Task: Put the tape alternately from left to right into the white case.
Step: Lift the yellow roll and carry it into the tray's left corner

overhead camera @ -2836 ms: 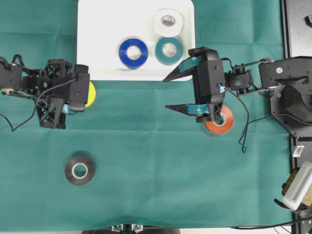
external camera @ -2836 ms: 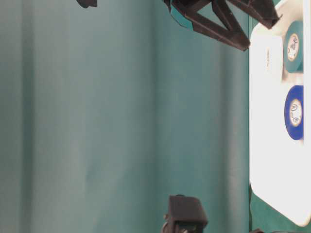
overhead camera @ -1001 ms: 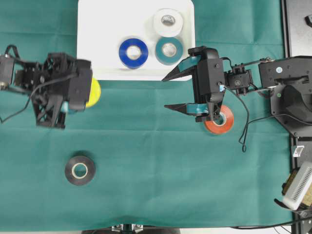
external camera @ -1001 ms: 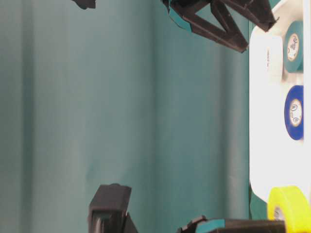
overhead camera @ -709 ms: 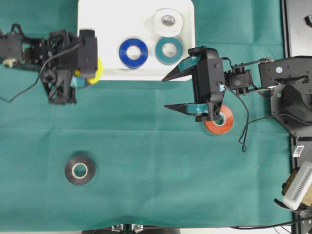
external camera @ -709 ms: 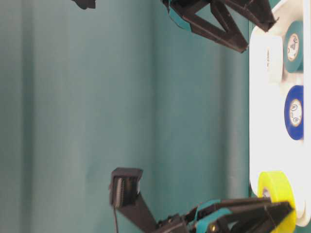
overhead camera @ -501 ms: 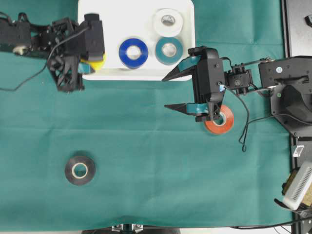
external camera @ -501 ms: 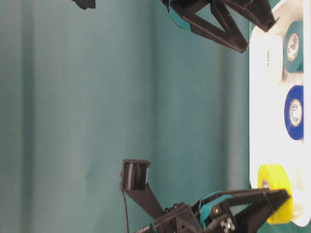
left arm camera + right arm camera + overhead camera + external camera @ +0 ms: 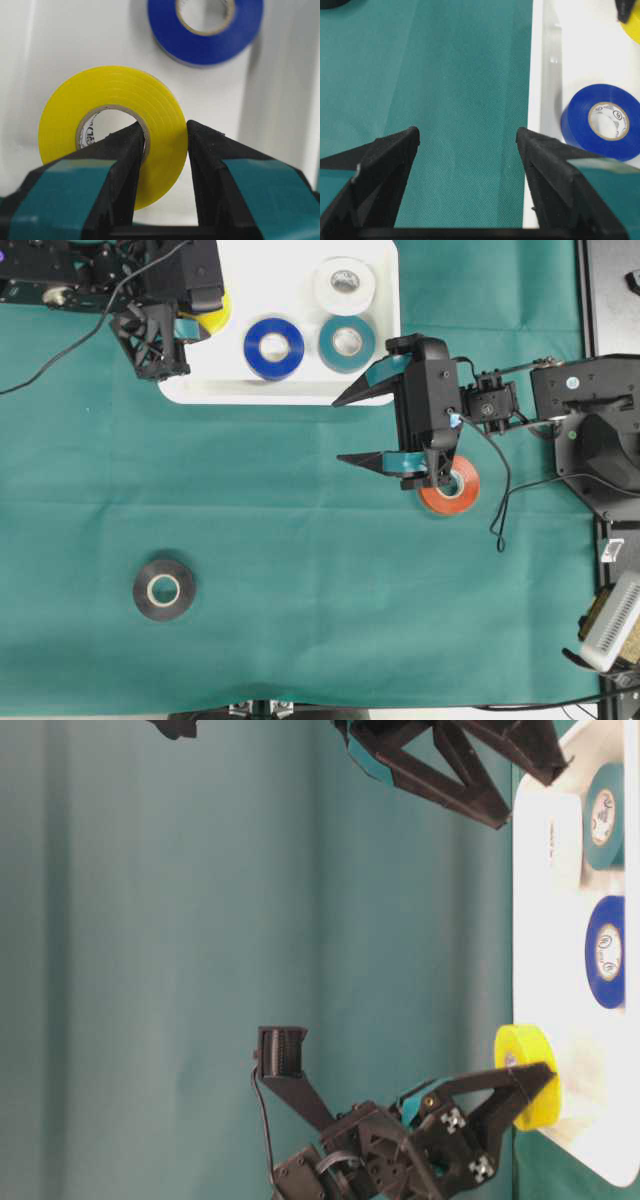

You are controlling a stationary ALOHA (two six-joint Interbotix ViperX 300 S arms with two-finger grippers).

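Yellow tape (image 9: 112, 135) pinched in left end effector (image 9: 162, 145)

Green cloth (image 9: 300, 540) bears white case (image 9: 190, 388), black roll (image 9: 164, 589), orange roll (image 9: 455, 492) (partly hidden).

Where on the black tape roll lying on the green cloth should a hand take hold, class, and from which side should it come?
Grip the black tape roll across its ring wall, one finger in the open core and one outside, coming straight down from above. It lies flat on the green cloth with its hole facing up and nothing close around it, so any point on the ring should do. The left hand holds the yellow tape roll this way.
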